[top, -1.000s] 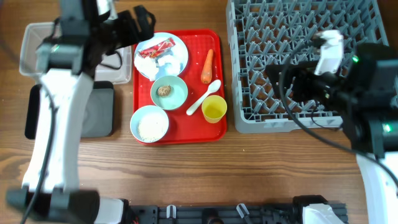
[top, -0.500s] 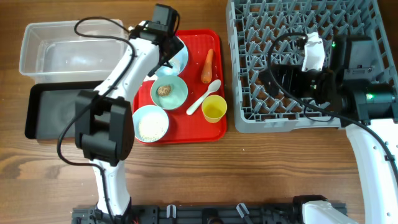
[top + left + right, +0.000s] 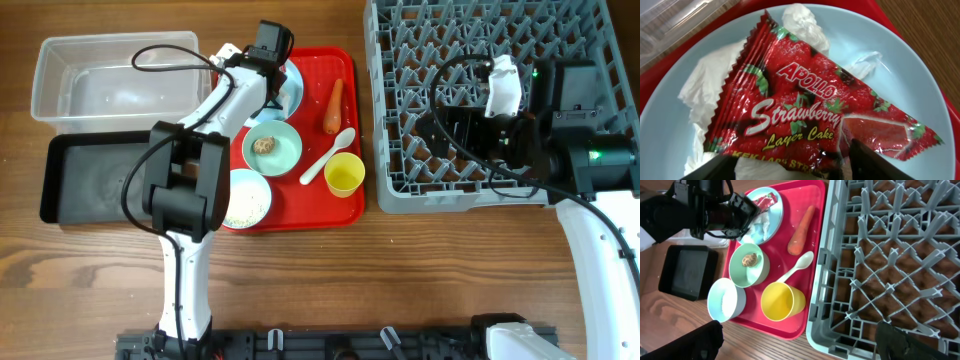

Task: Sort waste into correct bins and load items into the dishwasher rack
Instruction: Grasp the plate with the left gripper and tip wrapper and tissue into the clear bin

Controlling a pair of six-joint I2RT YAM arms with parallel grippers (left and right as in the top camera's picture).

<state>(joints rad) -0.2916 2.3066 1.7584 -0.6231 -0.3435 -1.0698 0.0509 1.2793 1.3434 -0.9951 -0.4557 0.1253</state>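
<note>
Likely step: lift wrapper [image 3: 805, 110] off plate [image 3: 900, 85], at the far left corner of red tray [image 3: 350, 75]. Wrapper lies flat on tissue [image 3: 705, 95]. Just above it is the left hand [image 3: 794, 152], fingers spread, empty. Pinch one crimped edge only. Foil looks slick and the tissue beneath may ride along, so lift slowly. Over rack [image 3: 880, 255], right hand [image 3: 800, 340] is spread, empty. Print reads "APOLLO", "Strawberry Layer Cake"; lowest line cut off.
</note>
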